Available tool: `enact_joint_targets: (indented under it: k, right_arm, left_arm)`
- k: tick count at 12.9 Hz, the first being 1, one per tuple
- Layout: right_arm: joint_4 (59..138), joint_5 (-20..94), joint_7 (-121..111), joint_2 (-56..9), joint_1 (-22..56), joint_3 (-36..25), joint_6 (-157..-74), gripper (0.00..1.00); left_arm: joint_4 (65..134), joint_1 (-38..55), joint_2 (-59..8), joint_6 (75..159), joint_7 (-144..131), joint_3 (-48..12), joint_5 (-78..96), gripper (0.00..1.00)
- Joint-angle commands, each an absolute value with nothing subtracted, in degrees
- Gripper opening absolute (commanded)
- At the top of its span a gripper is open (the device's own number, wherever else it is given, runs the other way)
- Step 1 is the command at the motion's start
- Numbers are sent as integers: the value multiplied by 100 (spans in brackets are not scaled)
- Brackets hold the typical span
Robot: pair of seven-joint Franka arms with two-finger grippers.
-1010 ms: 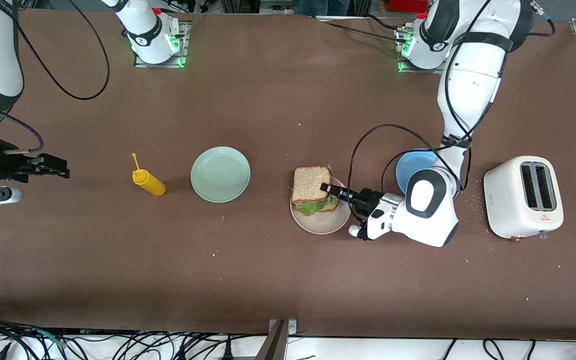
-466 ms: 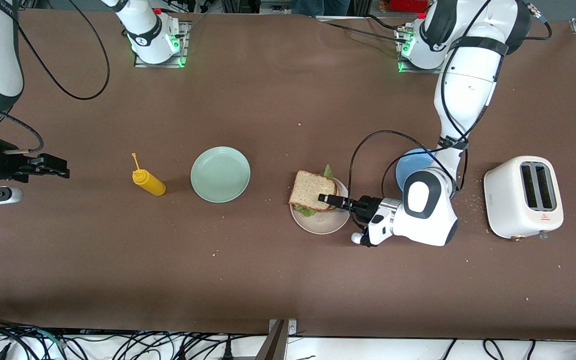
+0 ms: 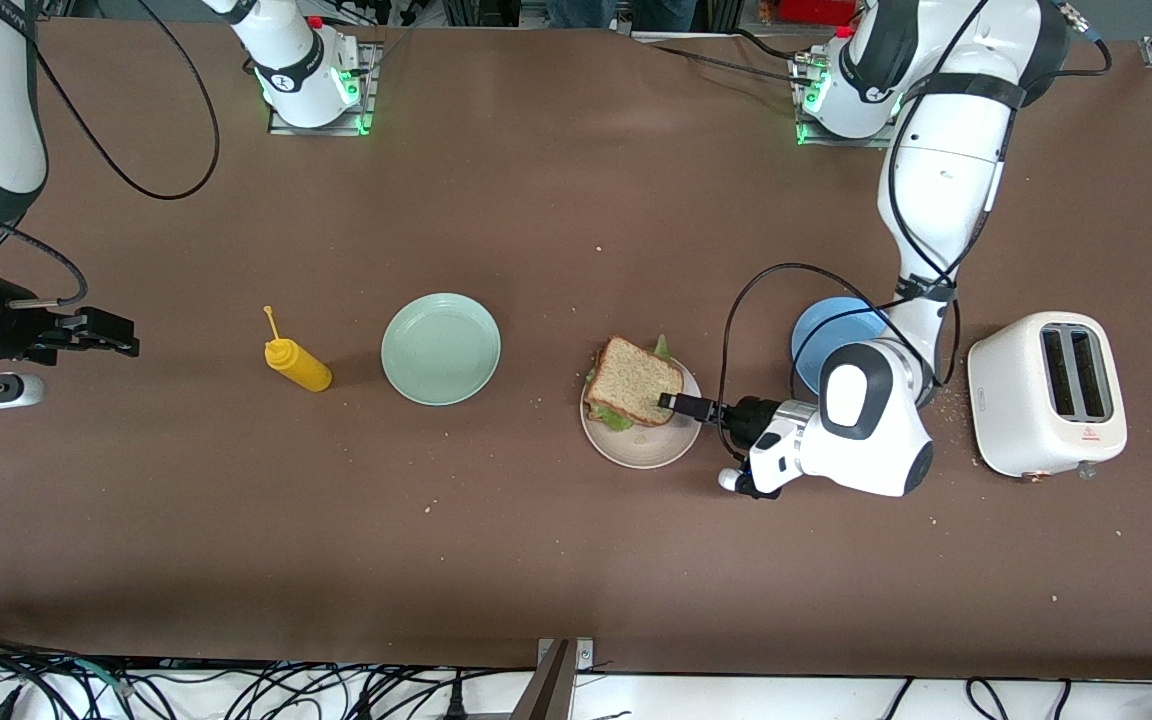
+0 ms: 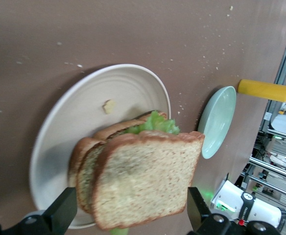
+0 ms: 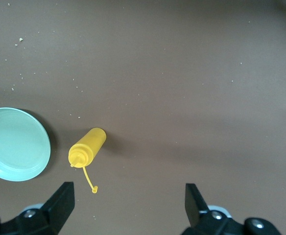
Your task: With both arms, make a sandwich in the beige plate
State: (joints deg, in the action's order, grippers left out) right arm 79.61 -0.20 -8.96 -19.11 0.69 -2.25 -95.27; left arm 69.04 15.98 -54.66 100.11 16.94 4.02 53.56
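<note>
So the sandwich [image 3: 634,384] looks basically built: top slice of speckled wholegrain toast on, lettuce poking out underneath, another slice below it, and the whole stack sits on the beige plate [image 3: 639,452] near the middle of the worktop. It's not centred though; going by the front view it sits toward the plate's 12 o'clock, with the bare part of the plate and a little crumb at 6 o'clock. The left gripper [image 4: 128,211] is low over the plate's edge at about 3 o'clock of the sandwich, fingers spread wide either side of the top slice, and in the left wrist view I don't see them pinching anything, so I'd say the bread is let go. The right gripper [image 5: 128,203] waits out at the right arm's end of the worktop, fingers spread and empty, over bare brown worktop near the yellow squeeze bottle [image 3: 296,362]. The mint-green plate [image 3: 441,349] and blue plate [image 3: 836,340] are both empty, and the white toaster [image 3: 1048,394] has nothing in its slots. My guess is all that's left is backing the left arm off, maybe nudging the stack straight. For writing: the toaster has a tiny red mark and a small badge on its side, too small to read. Nothing legible on the bottle either.
</note>
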Motion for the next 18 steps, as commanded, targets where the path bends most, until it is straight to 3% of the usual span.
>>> enact_joint_targets:
  k: [1, 6, 11, 18]
  right_arm:
    - [8130, -18, -905, -1749, 35, -185, -9510, 100]
    - [8130, -18, -905, -1749, 35, -185, -9510, 100]
    - [8130, -18, -905, -1749, 35, -185, -9510, 100]
    - [8139, -9, -905, -1749, 35, -185, -9510, 100]
  left_arm:
    - [6961, 1486, -5116, 10002, 1154, 404, 4818, 99]
    - [6926, 1073, -4791, 9993, -52, 518, 4325, 100]
    - [6926, 809, -4194, 9827, -27, 642, 1956, 100]
    - [6926, 334, -3306, 9185, 62, 659, 108, 100]
